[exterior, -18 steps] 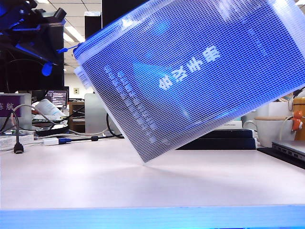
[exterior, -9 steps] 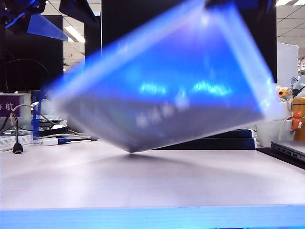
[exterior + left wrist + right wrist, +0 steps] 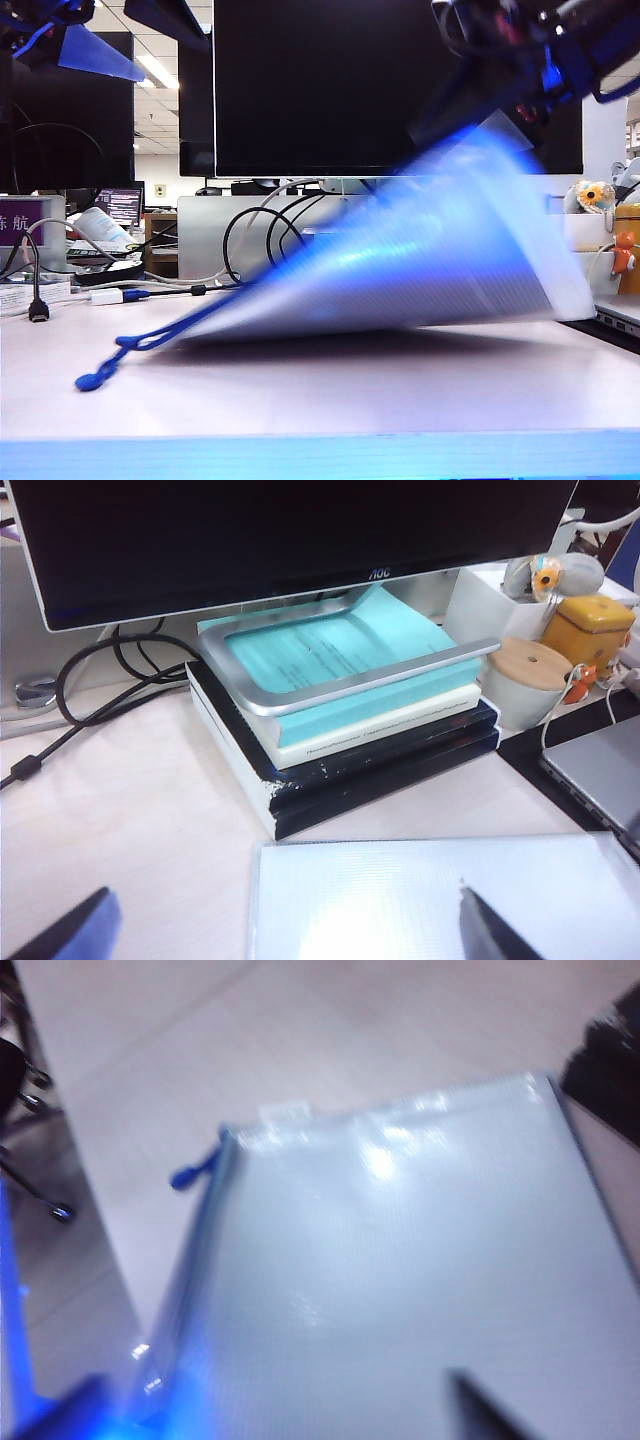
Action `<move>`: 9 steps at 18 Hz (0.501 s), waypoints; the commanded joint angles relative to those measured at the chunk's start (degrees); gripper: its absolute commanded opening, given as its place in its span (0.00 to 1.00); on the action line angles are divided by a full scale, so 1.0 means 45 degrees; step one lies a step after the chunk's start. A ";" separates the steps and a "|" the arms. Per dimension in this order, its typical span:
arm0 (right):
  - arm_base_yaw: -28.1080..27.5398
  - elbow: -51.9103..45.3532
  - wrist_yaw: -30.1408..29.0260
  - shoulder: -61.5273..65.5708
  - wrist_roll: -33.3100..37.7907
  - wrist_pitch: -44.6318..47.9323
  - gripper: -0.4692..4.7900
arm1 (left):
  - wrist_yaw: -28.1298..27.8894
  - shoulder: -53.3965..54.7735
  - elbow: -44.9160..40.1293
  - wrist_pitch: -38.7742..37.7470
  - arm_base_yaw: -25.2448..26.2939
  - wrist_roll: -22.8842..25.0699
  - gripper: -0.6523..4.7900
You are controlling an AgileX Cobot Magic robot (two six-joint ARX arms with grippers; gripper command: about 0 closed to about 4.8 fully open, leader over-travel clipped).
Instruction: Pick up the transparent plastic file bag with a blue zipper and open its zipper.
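Here the desk carries a black monitor whose stand sits on a stack of books. In front of them the file bag shows as a blur, its low corner on the desk and its far end raised toward the right; neither hand grips it. The left hand hovers above one end of the bag with its fingers spread wide. The right hand also stands wide apart over the bag. The blue zipper runs along one long edge, and its cord pull trails onto the desk.
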 commanded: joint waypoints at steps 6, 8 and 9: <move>-0.2739 0.0107 0.1783 -0.7737 0.3279 -0.4017 1.00 | -0.1282 -0.3546 0.0063 -0.6096 0.0831 0.0403 0.93; -0.2856 -0.0287 0.3706 -0.9466 0.3279 -0.4022 1.00 | -0.2429 -0.5221 0.0024 -0.6640 0.0831 0.0942 0.83; -0.2861 -0.0457 0.4260 -0.9923 0.3327 -0.3827 1.00 | -0.2905 -0.5727 -0.0019 -0.6625 0.0831 0.1015 0.83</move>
